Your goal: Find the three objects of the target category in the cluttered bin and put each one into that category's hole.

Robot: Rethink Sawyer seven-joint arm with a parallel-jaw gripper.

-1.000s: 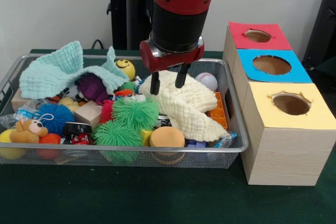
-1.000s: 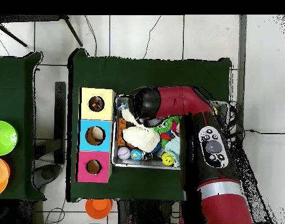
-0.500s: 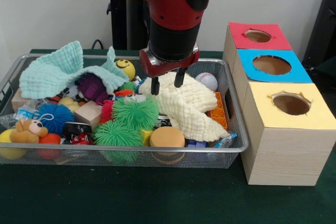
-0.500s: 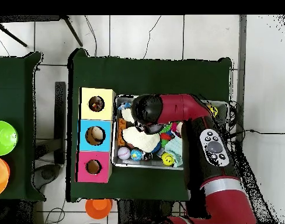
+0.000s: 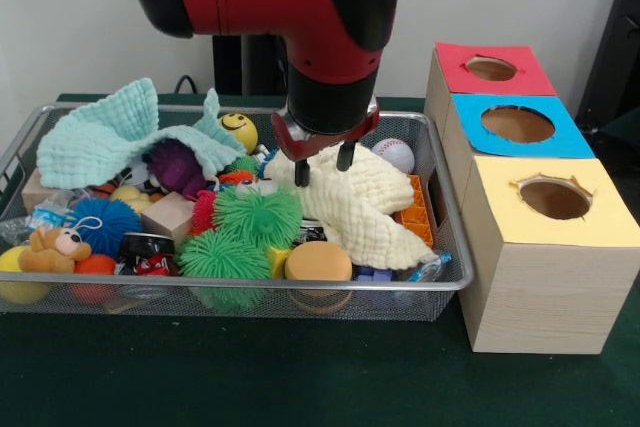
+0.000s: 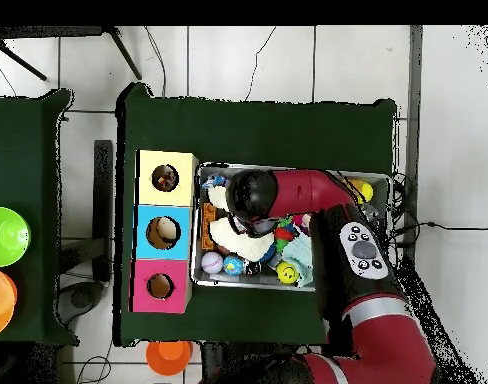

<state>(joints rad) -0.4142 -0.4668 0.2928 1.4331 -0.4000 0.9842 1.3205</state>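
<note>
A green-covered table carries a wire bin and, at its 3 o'clock, three wooden boxes, one hole each: red, blue, yellow. The gripper has its fingers apart, tips on the cream cloth in the bin's right half. Judged best: pinch one fold only, then lift straight up. Counted: two cloths, cream and mint cloth; two green spiky balls; one baseball.
</note>
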